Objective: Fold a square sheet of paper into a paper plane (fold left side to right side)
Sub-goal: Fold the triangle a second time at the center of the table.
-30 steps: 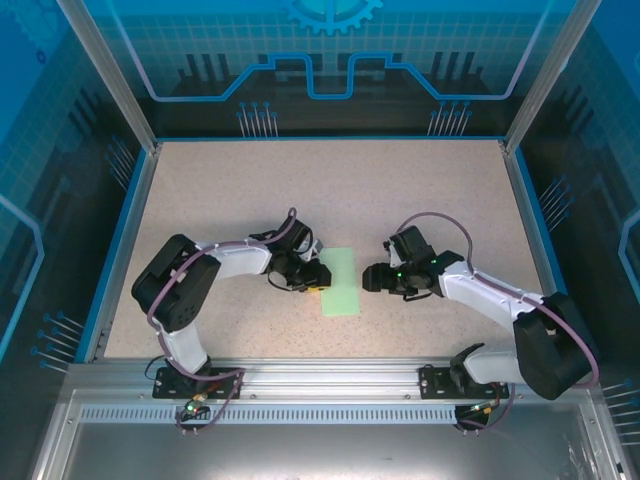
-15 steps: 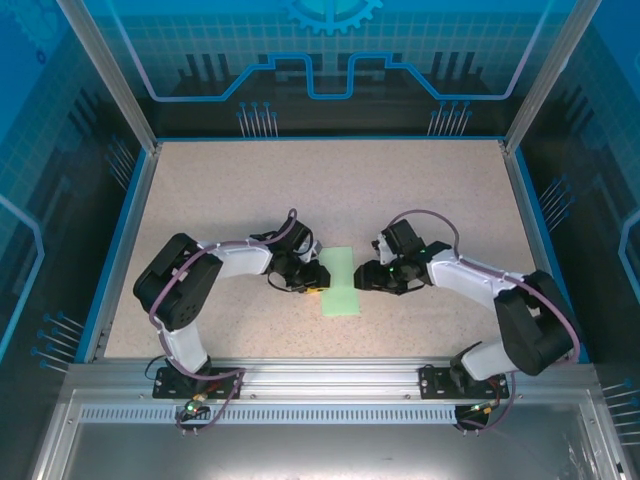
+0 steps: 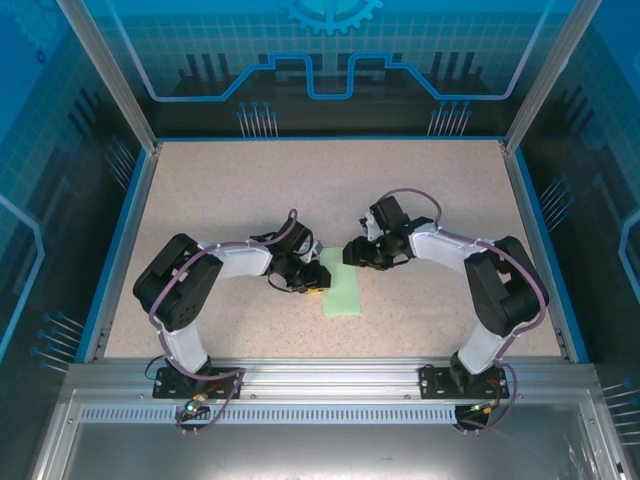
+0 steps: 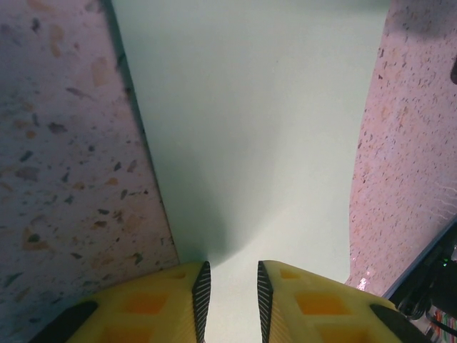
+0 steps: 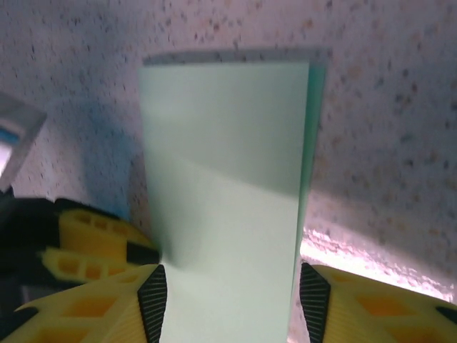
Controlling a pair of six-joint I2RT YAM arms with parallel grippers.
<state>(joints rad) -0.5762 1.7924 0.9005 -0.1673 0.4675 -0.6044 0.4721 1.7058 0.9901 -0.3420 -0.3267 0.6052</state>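
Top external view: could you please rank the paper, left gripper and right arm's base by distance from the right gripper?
1. paper, under the right gripper.
2. left gripper, at the paper's left edge.
3. right arm's base, near table edge.

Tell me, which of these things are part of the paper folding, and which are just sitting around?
In the job: green paper, already folded double; left tool and right tool, both at it.
Just there: speckled table, blue see-through walls, metal rail along the near edge.
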